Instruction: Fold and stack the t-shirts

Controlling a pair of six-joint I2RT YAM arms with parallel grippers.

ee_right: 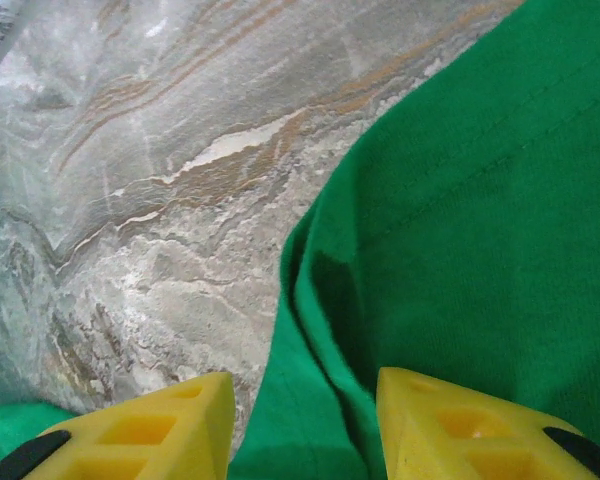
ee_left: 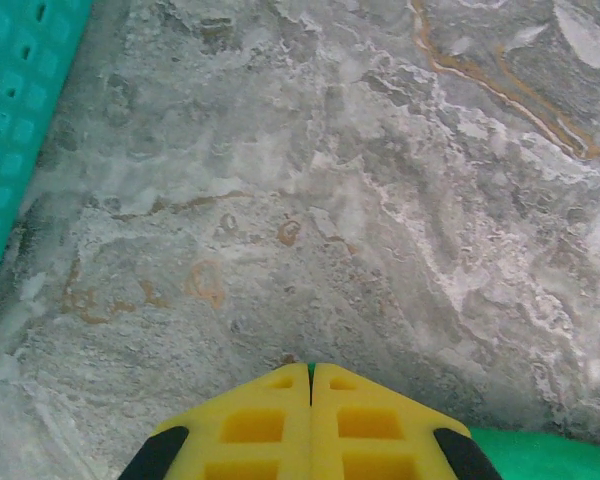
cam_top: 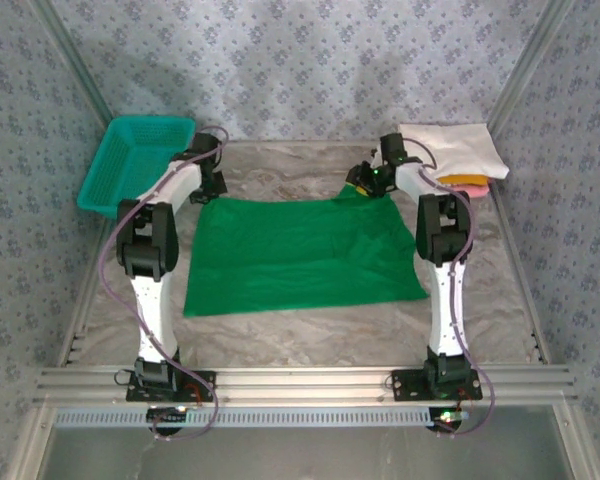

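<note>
One green t-shirt (cam_top: 300, 255); three folded: white t-shirt (cam_top: 450, 148), orange-yellow t-shirt (cam_top: 462, 180), pink t-shirt (cam_top: 474, 188). One teal basket (cam_top: 140, 150). Two arms: left arm (cam_top: 150, 250), right arm (cam_top: 442, 235).

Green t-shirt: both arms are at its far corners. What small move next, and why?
Probably close the right gripper, to grip the green t-shirt. Its fingers stand apart astride a raised fold at the far right corner, gripping nothing, and the shirt lies spread on the table. The left gripper is shut beside the far left corner.

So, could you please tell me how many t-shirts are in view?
4: green t-shirt spread mid-table; white, orange-yellow and pink stacked far right. More may be hidden.
</note>
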